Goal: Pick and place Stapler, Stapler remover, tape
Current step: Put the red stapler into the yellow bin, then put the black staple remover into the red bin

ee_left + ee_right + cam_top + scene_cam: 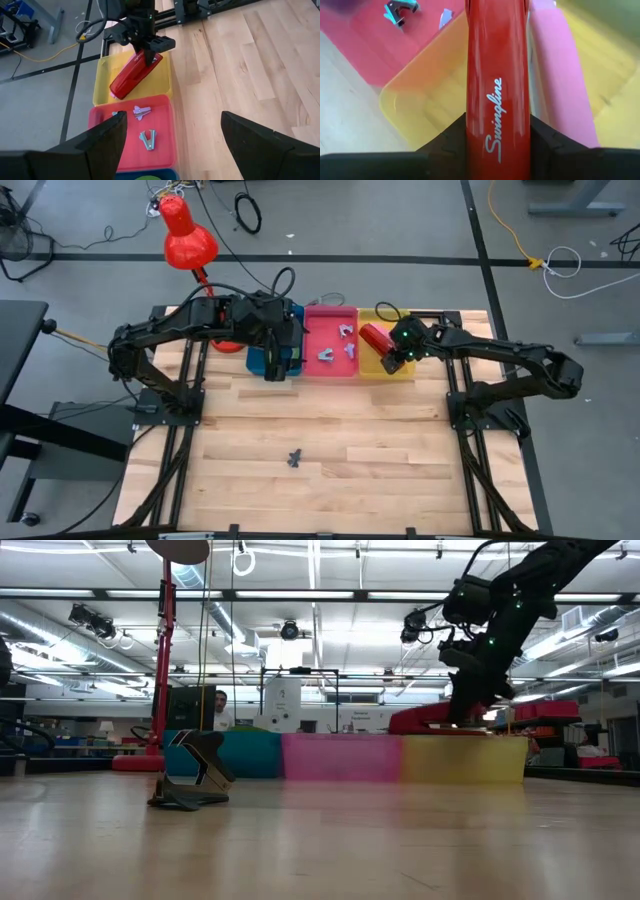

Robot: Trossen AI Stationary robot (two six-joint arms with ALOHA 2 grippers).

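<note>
The right hand (pixel 397 356) is clamped on the red stapler (pixel 376 338) and holds it over the yellow bin (pixel 388 370); in the low view the stapler sits just above the bin's rim, so by the look of it this one is about to go in but is not down yet. The right wrist view confirms the grip: dark fingers pinch the stapler's body on both sides, the yellow bin below.

Over on the other side, the left hand (pixel 275 365) hangs above the blue bin (pixel 258 364) with its fingers spread wide and nothing between them. A sliver of green shows in that bin at the edge of the left wrist view, possibly a tape roll (pixel 145 177), though too little is visible to be sure.

The pink bin (pixel 330 370) between them already holds several staple removers (pixel 334 348). One staple remover (pixel 294 458) lies out on the bare table (pixel 380 450), well apart from the bins, and it looms in the foreground of the low view.

So: removers mostly sorted, stapler nearly placed, that stray remover left to fetch. How much tape is done cannot be judged.
</note>
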